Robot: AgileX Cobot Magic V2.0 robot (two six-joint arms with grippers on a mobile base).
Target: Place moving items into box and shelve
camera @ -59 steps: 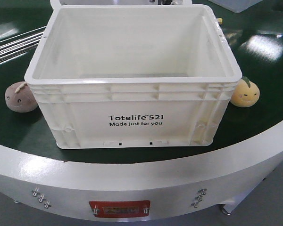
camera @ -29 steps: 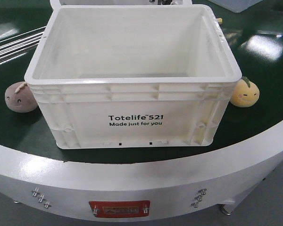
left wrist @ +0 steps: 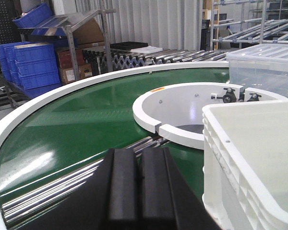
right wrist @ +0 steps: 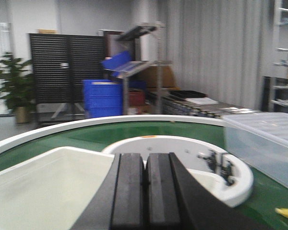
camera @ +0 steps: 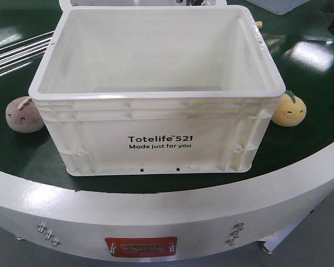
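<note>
Pink ball (camera: 24, 115) on green belt (camera: 317, 129) just beside box (camera: 156, 139), left side; yellow ball (camera: 290, 109) just beside its right side; both round, no long axis; left gripper (left wrist: 139, 187), jaws together, left of box, likely nearer pink ball; right gripper (right wrist: 144, 191), jaws together, likely nearer yellow ball

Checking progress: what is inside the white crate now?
Bare walls and a thin floor strip show inside the crate. Its near wall hides the rest. The pinkish ball and orange ball lie outside.
</note>
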